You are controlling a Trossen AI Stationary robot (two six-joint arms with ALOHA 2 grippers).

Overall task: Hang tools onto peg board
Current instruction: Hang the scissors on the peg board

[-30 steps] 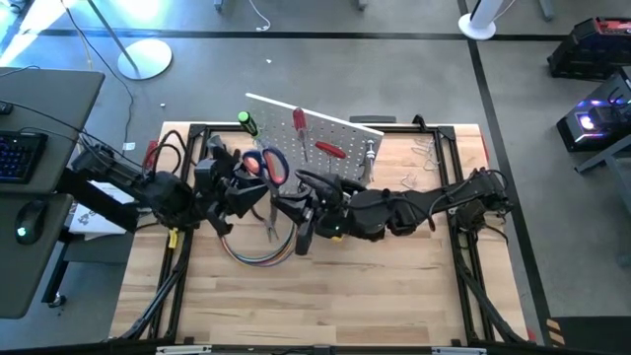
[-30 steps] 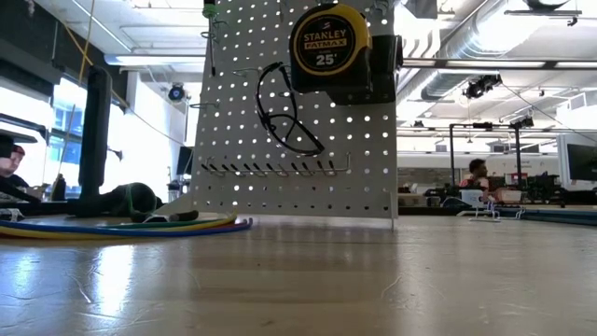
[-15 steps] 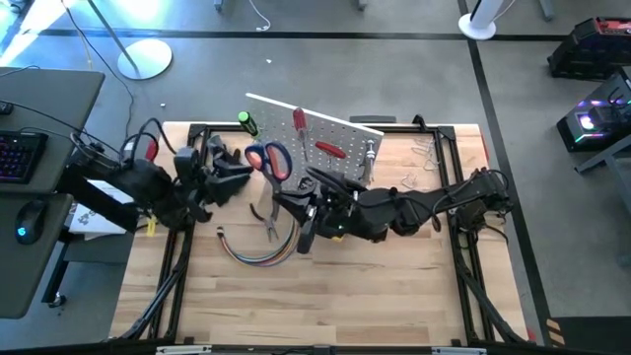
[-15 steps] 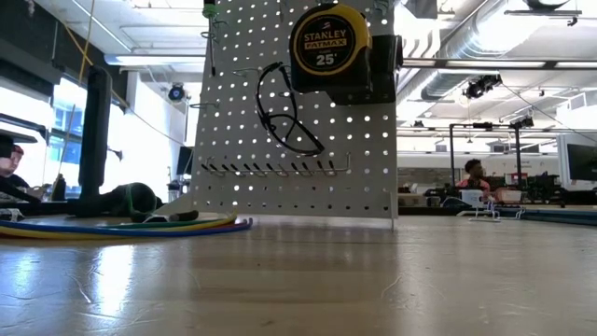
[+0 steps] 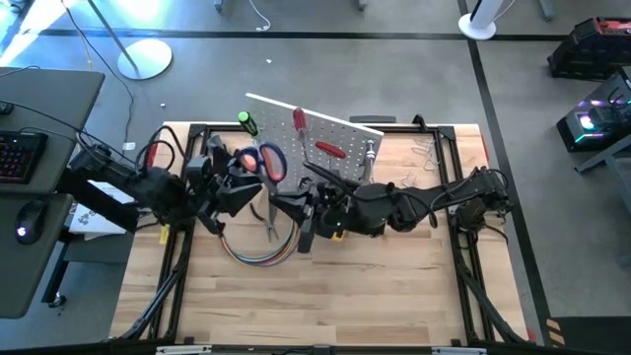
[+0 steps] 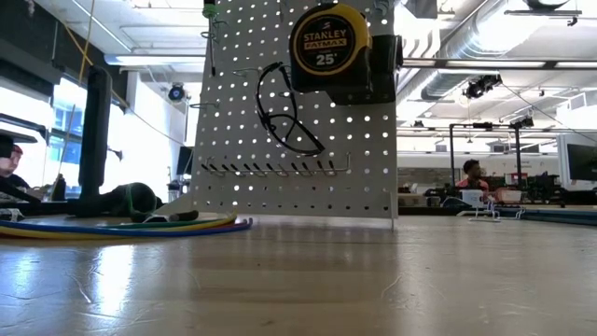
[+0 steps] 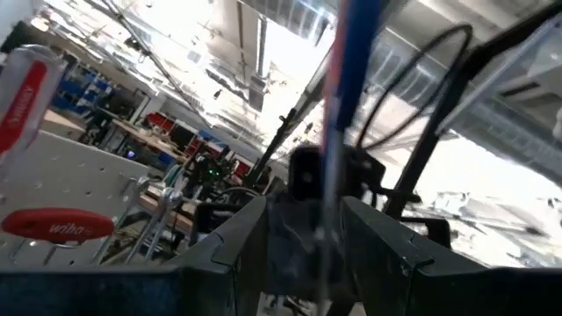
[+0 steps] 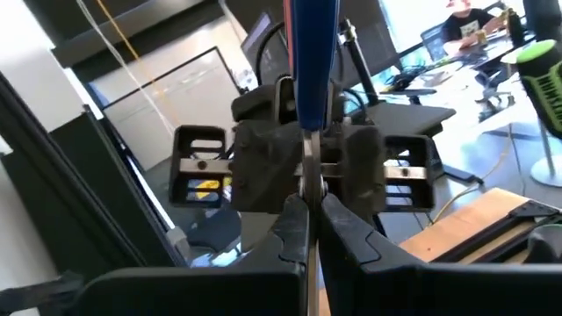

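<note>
Claws face-to-face at scissors

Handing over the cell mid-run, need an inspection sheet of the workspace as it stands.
Surface: wooden table, bare in front.
Job's things: peg board propped at the back; tape measure, red-handled screwdriver and green-handled screwdriver on it; scissors held off the board.
Clutter: metal clips right of the board.
Grippers: left gripper part open at the scissors near the handles; right gripper shut on the blade.
Cables: coloured cable bundle curled under the arms.
Surroundings: keyboard on a side desk; person seated far behind.
</note>
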